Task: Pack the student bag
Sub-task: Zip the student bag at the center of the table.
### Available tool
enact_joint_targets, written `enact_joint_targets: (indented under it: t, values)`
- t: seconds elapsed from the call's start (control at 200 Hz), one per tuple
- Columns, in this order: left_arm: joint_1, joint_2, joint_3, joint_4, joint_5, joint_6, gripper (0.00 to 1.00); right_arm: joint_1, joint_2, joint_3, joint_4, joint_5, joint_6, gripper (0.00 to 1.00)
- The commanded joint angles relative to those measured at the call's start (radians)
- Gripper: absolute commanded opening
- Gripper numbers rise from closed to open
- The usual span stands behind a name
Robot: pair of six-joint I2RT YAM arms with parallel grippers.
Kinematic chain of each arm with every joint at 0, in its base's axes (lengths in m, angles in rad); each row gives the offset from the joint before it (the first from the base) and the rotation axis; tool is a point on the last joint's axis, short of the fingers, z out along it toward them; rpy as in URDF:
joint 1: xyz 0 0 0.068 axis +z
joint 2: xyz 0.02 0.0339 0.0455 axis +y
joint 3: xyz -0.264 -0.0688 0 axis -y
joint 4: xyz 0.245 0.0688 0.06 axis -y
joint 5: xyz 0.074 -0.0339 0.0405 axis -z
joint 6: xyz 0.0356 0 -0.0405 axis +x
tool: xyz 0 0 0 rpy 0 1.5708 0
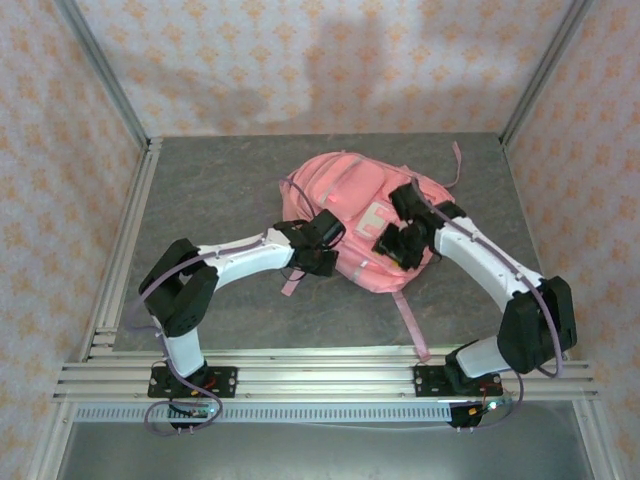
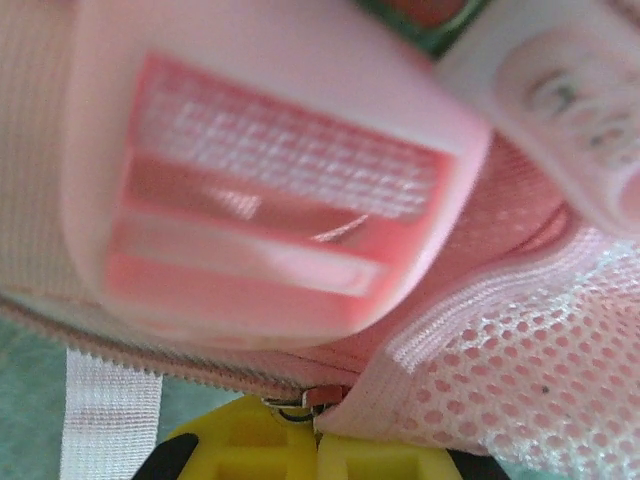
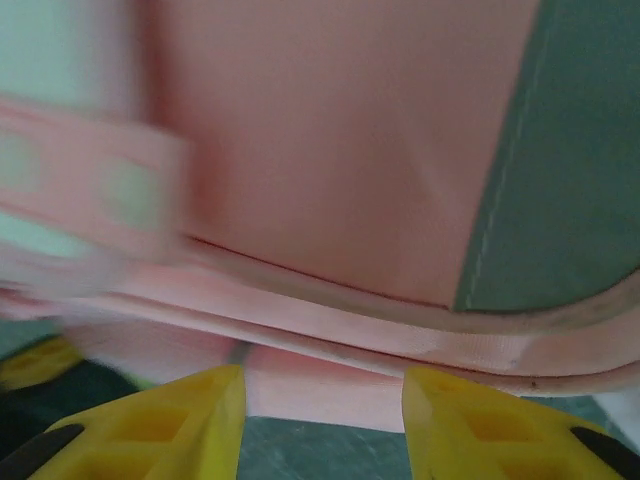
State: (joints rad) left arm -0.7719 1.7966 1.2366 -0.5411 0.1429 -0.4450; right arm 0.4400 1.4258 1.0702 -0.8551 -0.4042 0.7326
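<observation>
Item: student bag point(image 1: 350, 185), soft pink fabric, laid flat with its front pockets turned upward.
Position: it is placed on the far middle of the table point(image 1: 210, 190), a little right of centre.
Marking: a pale mint patch point(image 1: 375, 215) is carried on the front, toward the near end.
Trailing part: a pink strap point(image 1: 410, 320) is stretched from the bag's near edge toward the near side of the table.
Left side: the left gripper point(image 1: 325, 245) is set against the bag's near-left edge. Its yellow fingers point(image 2: 240, 445) are brought together, and a metal zip pull point(image 2: 318, 398) is pinched at their tips.
Left close detail: a blurred pink buckle point(image 2: 270, 170) is seen above the zip line, with a white mesh panel point(image 2: 500, 380) to its right.
Right side: the right gripper point(image 1: 400, 243) is being moved over the bag's near-right part, just beside the mint patch. Its fingers point(image 3: 190, 415) are partly open. A pink hem is laid across just beyond the tips, and nothing is clamped.
Surface: the table is finished in mottled grey.
Frame: aluminium rails point(image 1: 320, 375) are run along the near edge, and both arm bases are bolted to them.
Surround: walls point(image 1: 330, 60) are papered in a pale pink pattern.
</observation>
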Motion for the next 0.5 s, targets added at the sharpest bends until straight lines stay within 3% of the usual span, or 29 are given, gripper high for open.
enact_joint_targets:
  t: [0.0,0.15,0.35,0.43,0.495]
  values:
    - [-0.031,0.009,0.069,-0.03,0.044,-0.008,0.0,0.029,-0.004,-0.093,0.047,-0.044,-0.014,0.44]
    - [-0.073,0.037,0.124,-0.048,0.096,0.0,0.0,-0.006,0.059,-0.112,0.061,0.104,-0.053,0.46]
    - [-0.129,0.109,0.254,-0.102,0.142,0.015,0.0,-0.111,0.19,0.051,0.052,0.302,-0.135,0.48]
    - [-0.141,0.171,0.321,-0.125,0.164,0.011,0.0,-0.149,0.232,0.115,0.064,0.291,-0.15,0.47]
    - [-0.145,0.205,0.379,-0.145,0.182,0.007,0.0,-0.165,0.234,0.161,0.06,0.261,-0.166,0.41]
